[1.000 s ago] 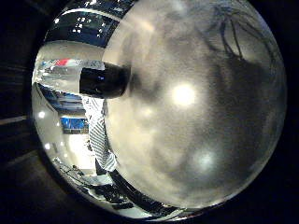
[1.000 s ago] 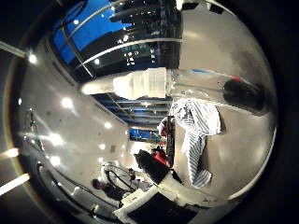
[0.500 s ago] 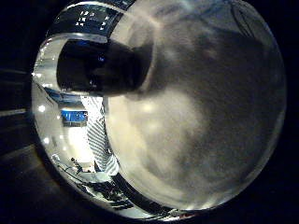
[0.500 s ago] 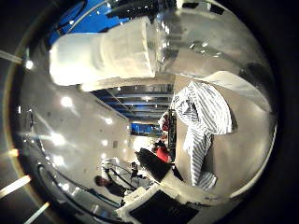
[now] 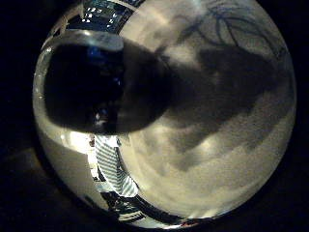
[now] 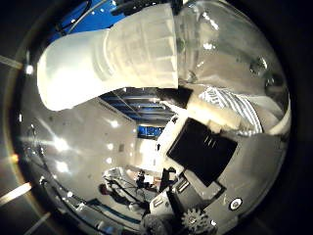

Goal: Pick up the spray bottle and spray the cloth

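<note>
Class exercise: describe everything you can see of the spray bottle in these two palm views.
The spray bottle fills much of the thumb side view, so it is close to the palm. It has a white, ribbed plastic collar and a smooth white spray head beyond it, joined to a clear body with glints on it. Its rounded black base shows in the little-finger-side view. Behind lies a striped cloth.

Worktop (image 5: 227, 159): we see a pale, mottled surface filling most of the little-finger-side view, with broad dark shadows lying across it.
Ceiling lights (image 6: 61, 144): we see several bright spots well away from the worktop, on a pale ceiling or wall.
Blue panel (image 6: 149, 131): we see a small lit blue rectangle beyond the worktop's far edge, in the room behind.
Room clutter (image 6: 122, 186): dark shapes past the worktop; we cannot tell what they are.
</note>
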You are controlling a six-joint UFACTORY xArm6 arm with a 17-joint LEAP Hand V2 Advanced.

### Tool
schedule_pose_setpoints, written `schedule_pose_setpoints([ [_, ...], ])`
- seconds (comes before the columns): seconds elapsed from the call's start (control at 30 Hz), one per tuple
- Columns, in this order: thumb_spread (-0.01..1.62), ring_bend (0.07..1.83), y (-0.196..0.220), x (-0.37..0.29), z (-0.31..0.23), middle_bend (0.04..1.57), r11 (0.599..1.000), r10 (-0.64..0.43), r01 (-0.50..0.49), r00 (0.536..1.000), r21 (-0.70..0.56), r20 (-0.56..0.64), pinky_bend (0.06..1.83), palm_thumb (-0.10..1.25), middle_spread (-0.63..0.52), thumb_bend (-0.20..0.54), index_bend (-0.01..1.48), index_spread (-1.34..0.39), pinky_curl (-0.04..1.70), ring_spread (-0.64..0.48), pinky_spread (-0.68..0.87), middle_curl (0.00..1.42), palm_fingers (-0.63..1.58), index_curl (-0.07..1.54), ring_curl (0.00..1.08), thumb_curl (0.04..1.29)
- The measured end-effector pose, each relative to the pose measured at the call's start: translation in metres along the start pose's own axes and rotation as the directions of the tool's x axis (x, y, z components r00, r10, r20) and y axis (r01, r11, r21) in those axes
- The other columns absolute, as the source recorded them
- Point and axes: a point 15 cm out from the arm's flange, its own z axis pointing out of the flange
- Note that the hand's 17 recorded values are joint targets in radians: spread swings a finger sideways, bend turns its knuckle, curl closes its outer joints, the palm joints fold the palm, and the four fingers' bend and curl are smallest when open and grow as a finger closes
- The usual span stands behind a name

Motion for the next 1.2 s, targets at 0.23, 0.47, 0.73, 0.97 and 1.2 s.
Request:
schedule_pose_setpoints([
  [0.23,0.88,1.3,-0.006,-0.008,0.008,1.06,1.0,-0.011,0.011,1.0,-0.016,-0.002,1.15,0.83,-0.3,-0.017,0.84,-0.5,0.84,-0.29,-0.33,0.94,0.99,0.76,0.73,0.35],
  [0.47,0.91,1.35,-0.015,-0.014,-0.006,1.24,1.0,-0.019,0.019,1.0,0.023,-0.003,1.16,1.04,-0.24,0.002,1.04,-0.41,1.08,-0.26,-0.28,0.99,1.03,0.96,0.79,0.43],
  [0.73,0.96,1.38,-0.031,-0.046,-0.031,1.32,0.995,-0.09,0.091,0.995,0.044,-0.033,1.1,1.15,-0.19,-0.007,1.09,-0.34,1.33,-0.26,-0.25,0.97,1.0,1.03,0.84,0.53],
  [0.97,0.95,1.37,-0.039,-0.102,-0.035,1.35,0.981,-0.191,0.192,0.98,0.014,-0.063,1.06,1.15,-0.17,-0.01,1.08,-0.31,1.46,-0.26,-0.24,0.94,1.01,1.04,0.87,0.6],
  [1.2,0.94,1.37,-0.022,-0.148,-0.025,1.36,0.954,-0.281,0.258,0.947,-0.153,-0.158,1.03,1.14,-0.16,-0.012,1.06,-0.29,1.55,-0.26,-0.22,0.91,1.02,1.05,0.89,0.65],
])
